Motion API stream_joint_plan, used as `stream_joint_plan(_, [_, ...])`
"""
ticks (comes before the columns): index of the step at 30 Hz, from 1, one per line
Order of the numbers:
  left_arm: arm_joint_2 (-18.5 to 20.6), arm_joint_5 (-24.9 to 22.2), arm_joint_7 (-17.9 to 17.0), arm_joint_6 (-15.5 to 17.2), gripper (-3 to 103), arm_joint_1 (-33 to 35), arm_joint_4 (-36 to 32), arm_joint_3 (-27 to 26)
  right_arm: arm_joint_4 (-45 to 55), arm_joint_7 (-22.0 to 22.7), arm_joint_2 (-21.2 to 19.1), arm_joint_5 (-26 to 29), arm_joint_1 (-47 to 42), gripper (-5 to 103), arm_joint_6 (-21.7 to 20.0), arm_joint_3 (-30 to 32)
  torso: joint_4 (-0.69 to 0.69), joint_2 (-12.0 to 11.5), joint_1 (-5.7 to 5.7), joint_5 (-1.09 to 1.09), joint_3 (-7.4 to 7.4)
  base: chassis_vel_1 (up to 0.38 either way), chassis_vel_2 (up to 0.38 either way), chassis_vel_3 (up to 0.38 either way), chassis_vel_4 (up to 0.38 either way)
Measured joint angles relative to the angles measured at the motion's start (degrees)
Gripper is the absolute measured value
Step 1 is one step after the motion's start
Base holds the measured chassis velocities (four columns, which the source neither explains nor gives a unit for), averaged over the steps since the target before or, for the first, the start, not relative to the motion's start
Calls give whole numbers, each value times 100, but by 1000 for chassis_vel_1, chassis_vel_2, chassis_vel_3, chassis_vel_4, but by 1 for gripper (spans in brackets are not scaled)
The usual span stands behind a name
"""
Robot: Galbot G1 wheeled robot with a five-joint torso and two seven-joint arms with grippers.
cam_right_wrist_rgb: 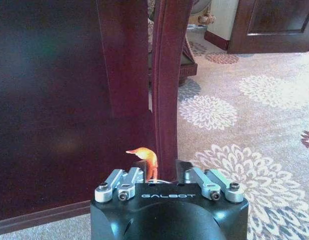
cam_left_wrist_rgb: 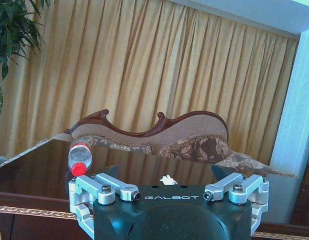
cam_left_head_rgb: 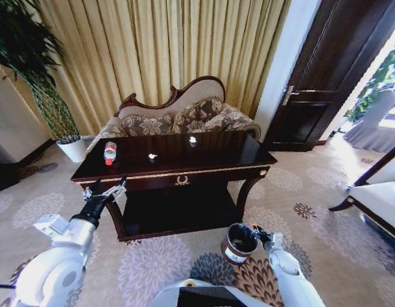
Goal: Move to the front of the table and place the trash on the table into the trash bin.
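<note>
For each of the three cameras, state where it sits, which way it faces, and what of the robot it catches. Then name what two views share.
Head: high on the robot, looking down at the table and trash bin; both arms show, left gripper and right gripper.
Left wrist: at tabletop height, facing the sofa and curtain; open left gripper in front.
Right wrist: low, facing a table leg; right gripper is opening, an orange scrap at its left finger.
Shared: head and left wrist both show the bottle.
</note>
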Motion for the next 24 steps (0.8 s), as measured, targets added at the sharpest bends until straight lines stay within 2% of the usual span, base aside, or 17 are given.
stream_joint_plan(1, [0,0,0,0,100,0,0,0,0,0,0,0,0,33,0,0,0,0,0,0,0,0,0,0,0])
stream_joint_plan(3, [0,2,0,-20,100,7,-1,-1,17,0,-1,-2,-12,45,45,0,1,0,0,0,0,0,0,0,0])
stream_joint_plan(5, [0,3,1,-25,100,10,-2,-2,21,0,-3,-6,-18,45,61,0,0,0,0,0,0,0,0,0,0])
stream_joint_plan(6, [-1,6,1,-36,100,17,-4,-2,27,0,-11,-9,-30,56,93,2,0,0,0,0,0,0,0,0,0])
stream_joint_plan(7, [-7,12,2,-42,100,21,-4,-2,29,0,-17,-10,-35,56,108,7,0,0,0,0,0,0,0,0,0])
stream_joint_plan(9, [-14,22,2,-50,100,26,-12,9,29,0,-28,-9,-39,66,134,15,0,0,0,0,0,0,0,0,0])
stream_joint_plan(10, [-14,22,2,-50,100,26,-12,9,29,0,-28,-9,-39,66,134,15,0,0,0,0,0,0,0,0,0])
stream_joint_plan(12, [-16,26,3,-52,100,32,-29,12,29,0,-33,-8,-50,78,154,20,0,0,0,0,0,0,0,0,0])
stream_joint_plan(13, [-16,26,3,-52,100,32,-29,12,29,0,-33,-8,-50,78,154,20,0,0,0,0,0,0,0,0,0])
stream_joint_plan(15, [-14,26,5,-53,100,41,-42,5,29,1,-27,-8,-58,88,174,20,0,0,0,0,0,0,0,0,0])
stream_joint_plan(16, [-14,26,5,-53,100,41,-42,5,29,1,-27,-8,-58,88,174,20,0,0,0,0,0,0,0,0,0])
stream_joint_plan(18, [-13,26,6,-57,100,53,-53,-12,29,-1,-14,-8,-63,97,184,16,0,0,0,0,0,0,0,0,0])
stream_joint_plan(24, [-36,26,7,-70,100,94,-83,-31,7,-4,1,-38,-56,100,253,8,0,0,0,1,0,0,0,0,0])
